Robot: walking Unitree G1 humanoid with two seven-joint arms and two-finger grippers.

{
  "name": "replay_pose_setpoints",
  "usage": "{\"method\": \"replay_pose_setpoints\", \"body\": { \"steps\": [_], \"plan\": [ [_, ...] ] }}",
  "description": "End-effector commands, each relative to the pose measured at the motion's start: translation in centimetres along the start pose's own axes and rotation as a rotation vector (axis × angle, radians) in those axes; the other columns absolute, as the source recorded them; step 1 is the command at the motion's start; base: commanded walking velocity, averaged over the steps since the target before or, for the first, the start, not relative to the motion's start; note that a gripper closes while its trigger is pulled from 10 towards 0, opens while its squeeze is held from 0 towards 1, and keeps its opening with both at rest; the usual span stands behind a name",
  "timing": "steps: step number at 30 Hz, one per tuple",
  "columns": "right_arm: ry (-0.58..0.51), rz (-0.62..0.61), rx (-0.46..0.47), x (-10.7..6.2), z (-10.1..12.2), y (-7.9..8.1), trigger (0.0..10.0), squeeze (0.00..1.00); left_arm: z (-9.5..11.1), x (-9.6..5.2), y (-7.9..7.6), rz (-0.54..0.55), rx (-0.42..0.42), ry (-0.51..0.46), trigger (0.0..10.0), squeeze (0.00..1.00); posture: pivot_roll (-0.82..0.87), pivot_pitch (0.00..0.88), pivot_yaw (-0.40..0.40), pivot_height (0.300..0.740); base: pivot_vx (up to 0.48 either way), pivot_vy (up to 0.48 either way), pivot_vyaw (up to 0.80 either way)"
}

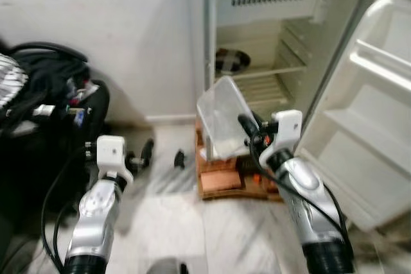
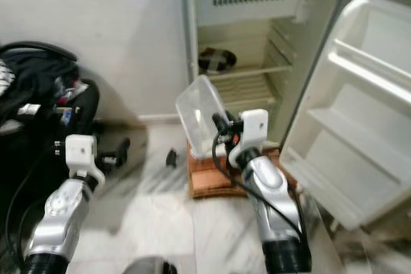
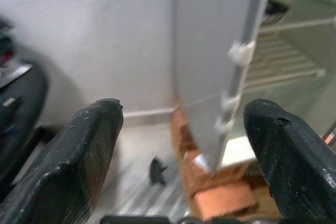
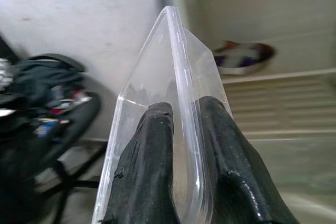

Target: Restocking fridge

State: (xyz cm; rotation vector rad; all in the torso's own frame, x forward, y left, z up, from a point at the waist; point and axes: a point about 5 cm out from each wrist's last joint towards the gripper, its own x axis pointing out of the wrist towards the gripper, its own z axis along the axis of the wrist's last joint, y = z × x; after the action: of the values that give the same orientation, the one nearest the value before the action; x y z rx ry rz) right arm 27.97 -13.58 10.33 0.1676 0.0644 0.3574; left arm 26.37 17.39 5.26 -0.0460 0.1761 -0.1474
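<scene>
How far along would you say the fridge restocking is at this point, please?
Done: the fridge door stands open, and a dark bowl already sits on the upper shelf. In hand: the right gripper is shut on the wall of a clear plastic container, held tilted in front of the lower shelf. Left: setting it inside and closing the door. The left gripper is open, holding nothing.

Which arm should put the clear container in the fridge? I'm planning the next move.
Right, probably. The right gripper already pinches the clear container by its rim in front of the open fridge. The left gripper is open, holds nothing, and sits further left.
</scene>
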Motion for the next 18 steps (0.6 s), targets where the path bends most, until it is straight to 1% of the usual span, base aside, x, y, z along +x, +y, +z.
{"method": "replay_pose_setpoints", "body": {
  "steps": [1, 3, 12, 14, 16, 18],
  "plan": [
    [-0.019, -0.015, -0.016, 0.0, 0.5, -0.4, 10.0, 0.00, 0.2, 0.2, -0.4, -0.010, 0.006, -0.006, 10.0, 0.00, 0.00, 0.000, 0.043, 0.740, 0.420, 0.000, 0.00],
    [-0.022, -0.018, -0.020, 0.1, 0.5, -0.5, 10.0, 0.00, 0.2, 0.2, -0.5, -0.011, 0.008, -0.007, 10.0, 0.00, 0.00, 0.000, 0.043, 0.740, 0.412, -0.126, 0.00],
    [-0.030, -0.024, -0.030, 0.3, 0.7, -0.7, 10.0, 0.00, 0.1, 0.2, -0.4, 0.001, 0.002, -0.006, 10.0, 0.00, 0.00, 0.000, 0.043, 0.740, 0.379, -0.280, 0.00],
    [-0.031, -0.029, -0.032, 0.2, 0.7, -0.8, 10.0, 0.00, 0.1, 0.1, -0.3, 0.014, -0.004, -0.005, 10.0, 0.00, 0.00, 0.000, 0.044, 0.740, 0.000, 0.000, 0.00],
    [-0.056, -0.067, -0.042, 0.0, 0.9, -1.2, 10.0, 0.00, 0.0, 0.0, 0.0, 0.031, -0.005, -0.003, 10.0, 0.00, 0.00, 0.000, 0.038, 0.740, 0.000, 0.000, 0.00],
    [-0.058, -0.092, -0.037, -0.3, 0.8, -1.5, 10.0, 0.00, 0.0, -0.2, 0.5, 0.040, 0.017, -0.004, 10.0, 0.00, 0.00, 0.000, 0.037, 0.740, 0.000, 0.000, 0.00]
  ]
}}
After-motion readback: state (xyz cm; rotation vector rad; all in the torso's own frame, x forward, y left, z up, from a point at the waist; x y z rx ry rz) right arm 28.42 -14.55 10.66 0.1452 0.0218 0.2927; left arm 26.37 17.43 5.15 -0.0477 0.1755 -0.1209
